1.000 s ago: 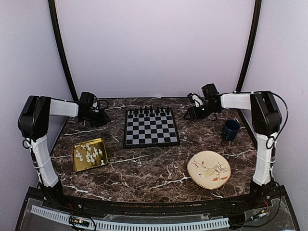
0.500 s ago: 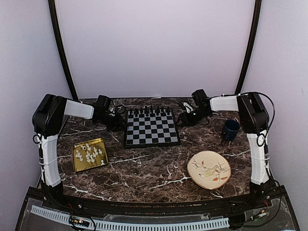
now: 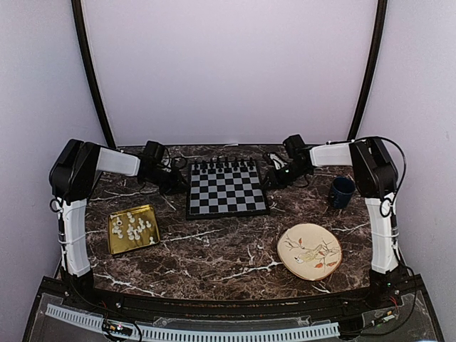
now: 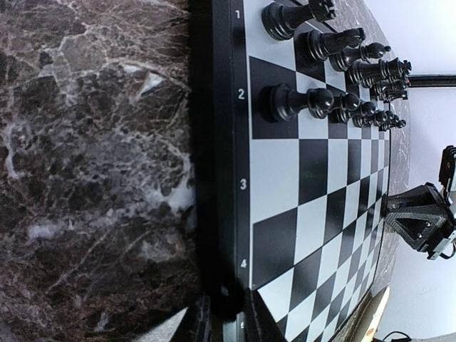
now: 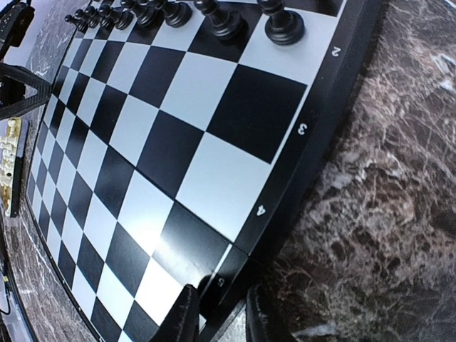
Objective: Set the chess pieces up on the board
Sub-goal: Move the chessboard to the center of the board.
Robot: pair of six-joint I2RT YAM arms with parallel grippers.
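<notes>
Well, the board [image 3: 226, 188] had 1 to 5 printed along its rim; left gripper [image 4: 224, 319] pinched that rim at bottom centre, right gripper [image 5: 222, 313] straddled it, clamping unclear.

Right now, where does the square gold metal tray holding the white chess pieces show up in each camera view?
Top external: square gold tray, left of centre, below mid-height.
Left wrist: not in it.
Right wrist: only a sliver at the left edge.
Shared landmark: black-and-grey chequered chessboard, which fills much of both wrist views.
</notes>
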